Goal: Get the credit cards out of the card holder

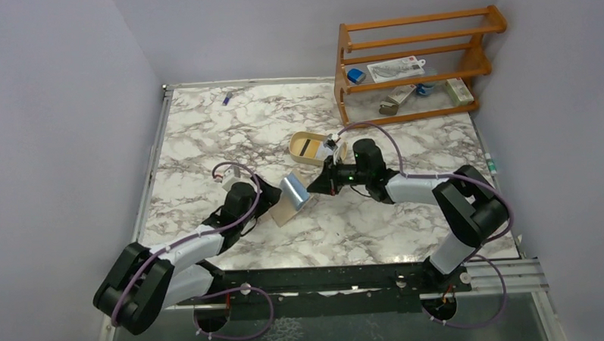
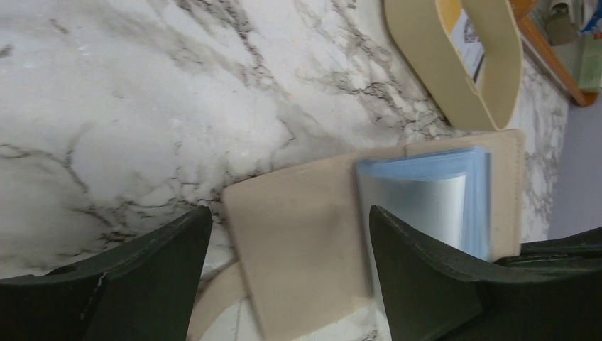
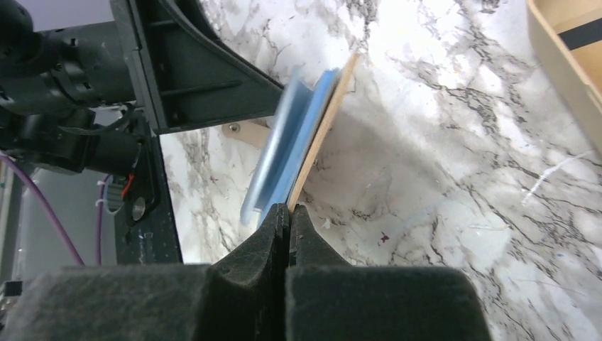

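Observation:
The tan card holder [image 1: 288, 207] lies unfolded on the marble, one flap lifted at an angle. Pale blue credit cards [image 1: 293, 187] sit against that raised flap. My right gripper [image 1: 319, 183] is shut on the raised flap's edge. In the right wrist view the card holder [image 3: 328, 117] runs edge-on into the right gripper [image 3: 288, 212], with the credit cards [image 3: 287, 153] just left of it. My left gripper [image 2: 289, 220] is open, its fingers either side of the card holder's lower flap [image 2: 298, 249] without touching it. The credit cards [image 2: 426, 202] show beyond its right finger.
An oval tan tray [image 1: 302, 149] holding a black-striped card stands just behind the right gripper, also in the left wrist view [image 2: 426, 64]. A wooden rack [image 1: 416, 60] with small items fills the back right. A small purple item [image 1: 227, 98] lies at the back left.

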Robot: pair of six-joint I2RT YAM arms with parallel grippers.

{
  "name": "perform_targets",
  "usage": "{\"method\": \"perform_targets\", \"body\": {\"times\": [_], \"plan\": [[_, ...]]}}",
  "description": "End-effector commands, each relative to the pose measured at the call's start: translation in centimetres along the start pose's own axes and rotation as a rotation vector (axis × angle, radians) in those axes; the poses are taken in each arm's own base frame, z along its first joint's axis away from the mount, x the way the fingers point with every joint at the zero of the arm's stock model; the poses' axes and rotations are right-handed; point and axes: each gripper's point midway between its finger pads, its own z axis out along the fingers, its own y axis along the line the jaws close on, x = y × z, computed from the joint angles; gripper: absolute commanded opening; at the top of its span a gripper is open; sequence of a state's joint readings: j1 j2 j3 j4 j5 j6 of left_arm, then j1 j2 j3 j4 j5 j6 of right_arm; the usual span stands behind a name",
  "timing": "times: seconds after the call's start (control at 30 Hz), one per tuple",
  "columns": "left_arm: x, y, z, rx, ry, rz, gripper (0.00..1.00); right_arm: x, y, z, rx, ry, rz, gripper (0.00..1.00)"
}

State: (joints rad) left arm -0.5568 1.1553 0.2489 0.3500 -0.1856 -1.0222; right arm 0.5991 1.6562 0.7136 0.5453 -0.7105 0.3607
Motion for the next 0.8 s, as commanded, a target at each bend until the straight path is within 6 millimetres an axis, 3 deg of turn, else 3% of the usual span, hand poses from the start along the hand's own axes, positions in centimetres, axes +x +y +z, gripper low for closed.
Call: {"method": "perform_targets", "body": {"times": [0.0, 0.23, 0.37, 0.6, 0.77], "plan": [[0.0, 4.5, -1.8, -0.185, 0.024, 0.08, 0.86, -3.0, -0.4, -0.7, 0.079, -0.067, -0.091, 0.01], [-0.8, 2.9, -2.3, -0.14, 0.022, 0.061, 0.88, -3.1, -1.0, -0.9, 0.121, -0.057, -0.097, 0.01], [-0.1, 0.3, -2.1, 0.007, 0.069, 0.036, 0.83, -2.6, -1.6, -0.9, 0.145, -0.053, -0.087, 0.01], [-0.7, -4.4, -2.7, 0.205, 0.116, 0.08, 0.54, -2.4, -2.2, -1.3, 0.186, -0.043, -0.092, 0.01], [-1.6, -7.7, -2.9, 0.287, 0.154, 0.156, 0.48, -1.7, -2.3, -1.0, 0.176, -0.03, -0.075, 0.01]]}}
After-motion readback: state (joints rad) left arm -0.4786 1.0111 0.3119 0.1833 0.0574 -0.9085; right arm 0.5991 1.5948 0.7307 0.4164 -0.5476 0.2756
